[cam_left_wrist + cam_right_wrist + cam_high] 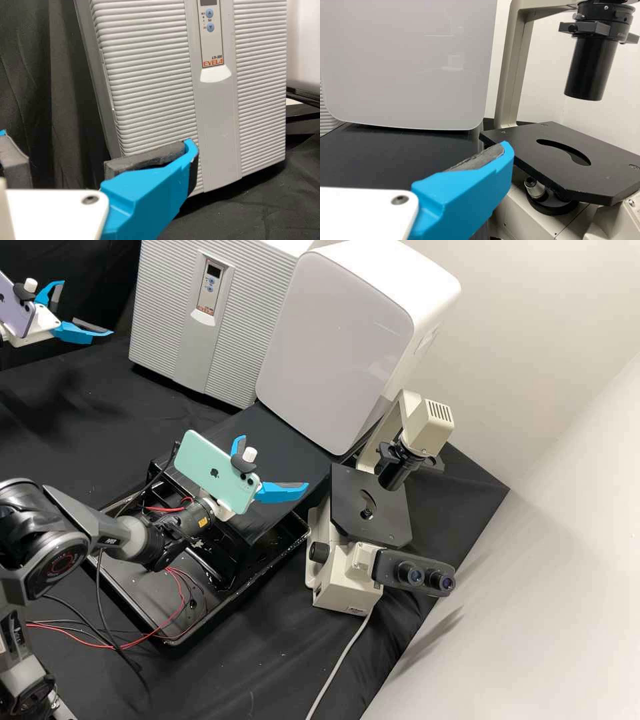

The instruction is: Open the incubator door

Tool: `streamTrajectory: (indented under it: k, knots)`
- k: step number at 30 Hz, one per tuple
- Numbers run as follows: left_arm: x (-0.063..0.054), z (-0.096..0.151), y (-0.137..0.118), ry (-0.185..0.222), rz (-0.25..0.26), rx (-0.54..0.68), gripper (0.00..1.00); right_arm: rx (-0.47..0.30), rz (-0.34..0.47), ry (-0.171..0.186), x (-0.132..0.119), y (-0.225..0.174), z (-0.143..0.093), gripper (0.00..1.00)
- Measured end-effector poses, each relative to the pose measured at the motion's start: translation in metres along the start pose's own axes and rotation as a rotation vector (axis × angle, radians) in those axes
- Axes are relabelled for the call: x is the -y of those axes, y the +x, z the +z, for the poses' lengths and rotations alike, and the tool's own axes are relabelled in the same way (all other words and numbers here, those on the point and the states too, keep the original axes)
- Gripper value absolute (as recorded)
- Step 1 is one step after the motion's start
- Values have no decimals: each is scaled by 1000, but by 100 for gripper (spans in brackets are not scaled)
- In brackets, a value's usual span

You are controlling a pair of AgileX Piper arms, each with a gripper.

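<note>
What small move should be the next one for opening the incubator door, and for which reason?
Probably ease the left gripper closer to the ribbed door: its fingers are spread with nothing between them, they stand clear of the door, and the door looks shut.

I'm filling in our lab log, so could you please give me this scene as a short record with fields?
target: ribbed, light-grey incubator
door status: ribbed front door shut
left arm: blue-fingered left pincer open, empty, apart from the incubator
right arm: blue-fingered right pincer open, empty
neighbour: glossy white, rounded cabinet, right of the incubator in the high view
instrument: cream-and-black microscope
on right arm: mint-green phone
</note>
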Motion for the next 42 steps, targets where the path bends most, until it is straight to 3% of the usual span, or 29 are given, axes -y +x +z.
streamTrajectory:
  k: [14,21,26,35,42]
  knots:
    - [1,-3,2,5,-6,15,100,0,0,0,0,0,0,100]
    - [6,-30,29,-78,-28,54,100,0,0,0,0,0,0,100]
    - [10,-58,54,-96,-25,40,100,0,0,0,0,0,0,100]
    - [-1,-91,98,-28,12,138,100,0,0,0,0,0,0,100]
    - [-23,-99,131,-20,101,322,100,0,0,0,0,0,0,100]
